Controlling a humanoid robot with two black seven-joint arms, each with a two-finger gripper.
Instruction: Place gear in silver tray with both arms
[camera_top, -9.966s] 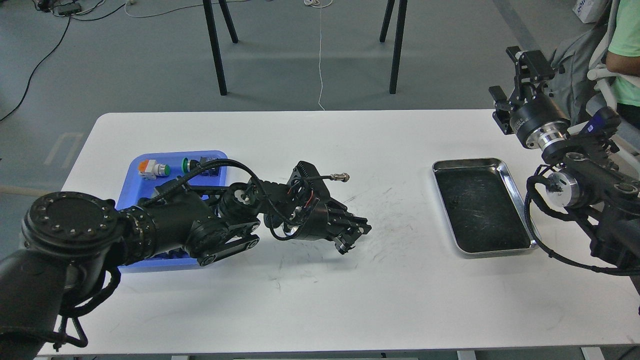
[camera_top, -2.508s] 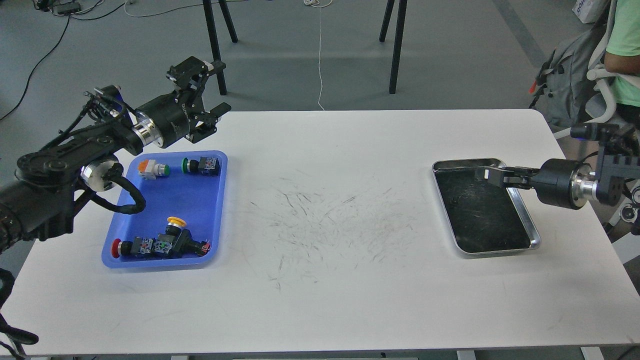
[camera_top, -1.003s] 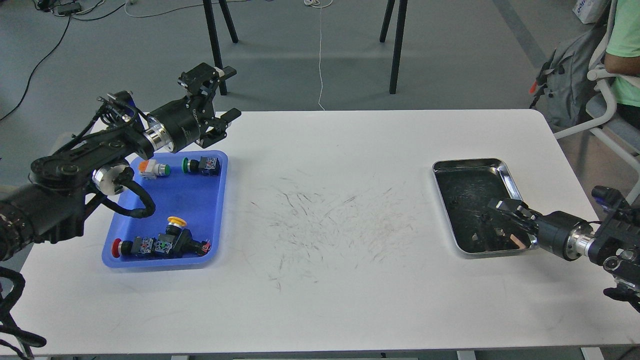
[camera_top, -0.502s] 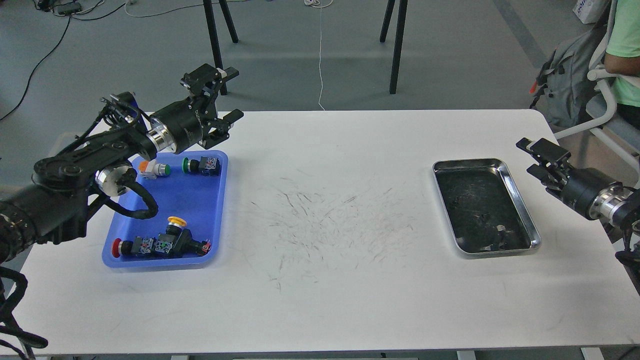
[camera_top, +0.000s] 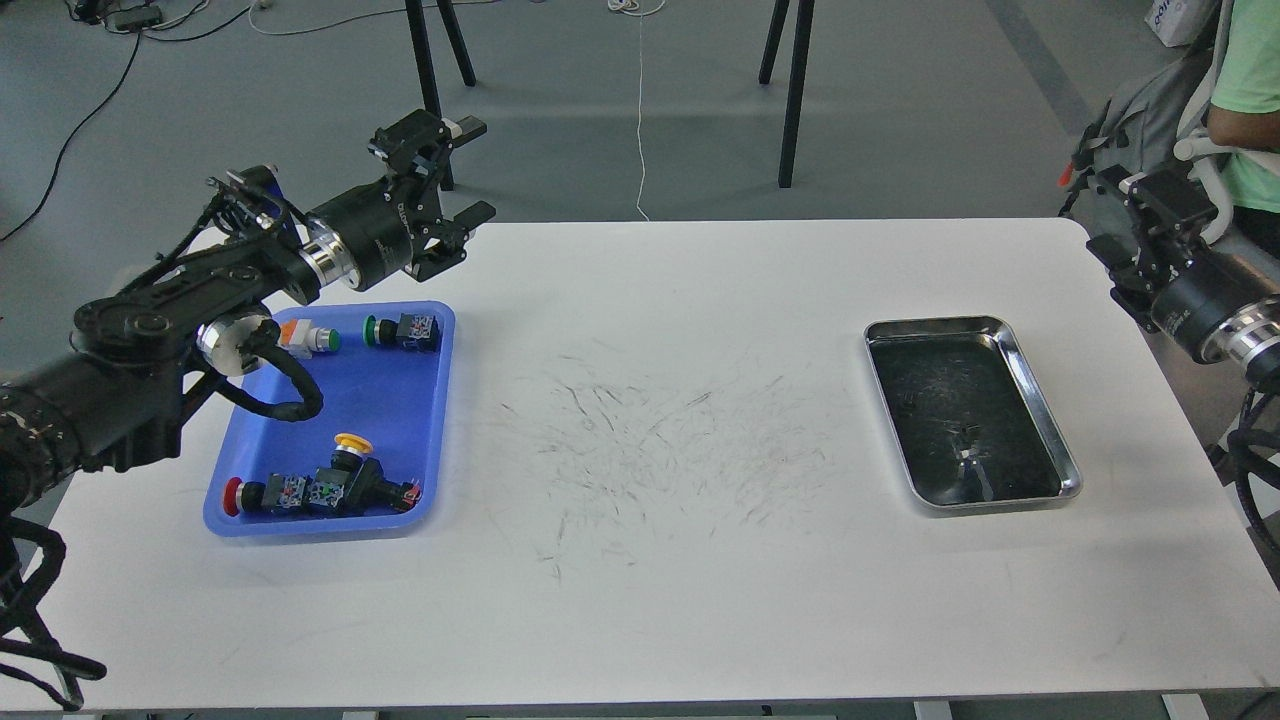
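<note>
1. My left gripper (camera_top: 452, 172) hangs at upper left of the frame, above the desk's (camera_top: 640, 600) far edge, fingers (camera_top: 470, 127) spread apart and empty.
2. My right gripper (camera_top: 1140, 225) sits at the right edge of the frame, off the desk's far right corner; its fingers look parted, gripping nothing.
3. The silver tray (camera_top: 1052, 430) lies flat at right of center on the desk, well apart from both grippers. Whether a small gear rests on its dark scuffed bottom, I cannot tell.
4. The blue tray (camera_top: 385, 385) at left holds push-button switches: an orange and green one (camera_top: 308, 338), a green one (camera_top: 400, 330), a yellow-capped one (camera_top: 352, 445), a red-capped one (camera_top: 262, 494).
</note>
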